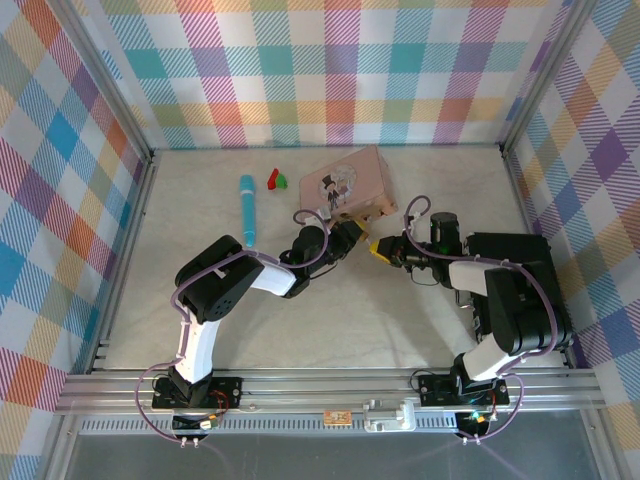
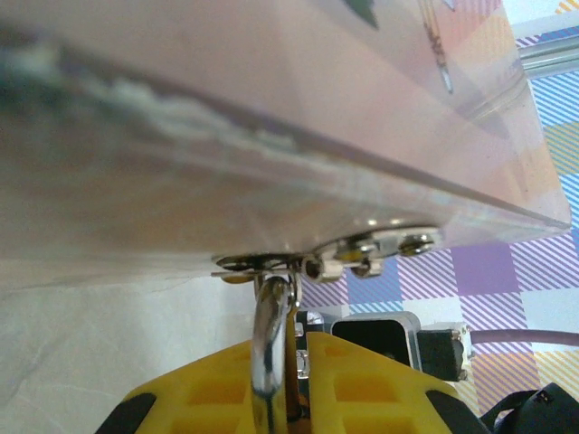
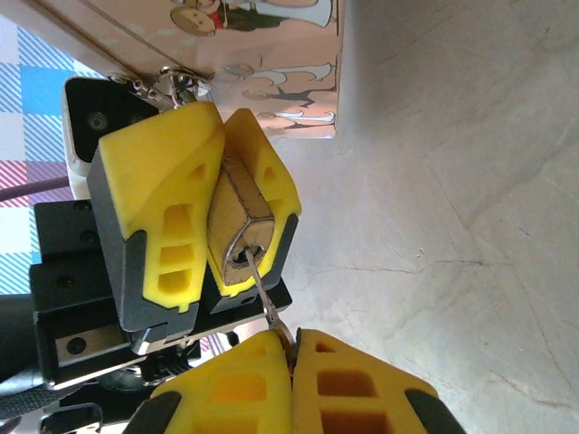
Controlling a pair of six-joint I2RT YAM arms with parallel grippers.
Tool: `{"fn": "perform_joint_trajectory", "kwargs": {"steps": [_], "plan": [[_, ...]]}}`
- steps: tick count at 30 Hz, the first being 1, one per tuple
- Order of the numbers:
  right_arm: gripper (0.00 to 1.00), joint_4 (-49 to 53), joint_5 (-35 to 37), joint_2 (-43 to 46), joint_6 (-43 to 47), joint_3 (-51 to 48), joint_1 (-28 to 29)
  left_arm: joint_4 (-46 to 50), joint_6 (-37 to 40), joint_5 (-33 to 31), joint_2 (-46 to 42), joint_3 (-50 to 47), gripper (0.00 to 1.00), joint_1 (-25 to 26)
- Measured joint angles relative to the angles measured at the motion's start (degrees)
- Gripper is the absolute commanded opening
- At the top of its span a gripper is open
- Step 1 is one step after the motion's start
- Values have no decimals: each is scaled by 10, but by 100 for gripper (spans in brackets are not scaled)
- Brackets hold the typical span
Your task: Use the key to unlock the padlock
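Brass first: your tiny yellow-brass padlock (image 3: 237, 212) hangs from the metal hasp (image 2: 258, 263) on the near edge of the pink tin box with the cartoon figure (image 1: 350, 178). The left gripper (image 3: 224, 127) is clenched around its body, one yellow finger on each side. The right gripper (image 3: 291, 348) has its jaws pressed together on the bow of the small, thin silvery-tan key (image 3: 264, 294). From the right wrist view the blade runs up toward 11 o'clock, and its tip is at the keyhole in the padlock's bottom face, apparently just entered.

You look about halfway, by my reading. Both grasps are made and the key is lined up, but the silver shackle (image 2: 269, 334) is closed and threaded through the hasp. How deep the key sits you cannot tell from here. Pushing it home, turning it and freeing the shackle are left.

Around you on the pale table (image 1: 330, 320), a turquoise pen-like cylinder (image 1: 246, 210) lies at 10 o'clock from the left gripper. Small red and green pieces (image 1: 276, 180) lie at 11 o'clock. Both are well apart from the work.

The tight spot is the box edge directly above the padlock, and the two sets of yellow fingers nearly touch, so you have little room to twist.
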State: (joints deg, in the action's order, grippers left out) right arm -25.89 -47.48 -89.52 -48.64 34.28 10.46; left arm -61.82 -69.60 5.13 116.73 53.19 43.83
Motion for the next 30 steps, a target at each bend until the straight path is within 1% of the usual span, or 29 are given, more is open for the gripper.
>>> {"fn": "perform_joint_trajectory", "kwargs": {"steps": [6,13,18,23,30], "plan": [[0,9,-9,0,-26,4,0,-12,0,1,0,-8,0,0],[0,-38,-18,0,-79,-7,4,-16,4,-8,-1,-8,0,0],[0,-23,-25,0,-75,-2,0,-15,9,-3,-1,-2,0,0],[0,4,-51,-2,-73,15,-9,-21,11,2,-1,-1,0,0],[0,8,-73,-10,-70,21,-15,-28,15,4,-1,-1,0,0]]}}
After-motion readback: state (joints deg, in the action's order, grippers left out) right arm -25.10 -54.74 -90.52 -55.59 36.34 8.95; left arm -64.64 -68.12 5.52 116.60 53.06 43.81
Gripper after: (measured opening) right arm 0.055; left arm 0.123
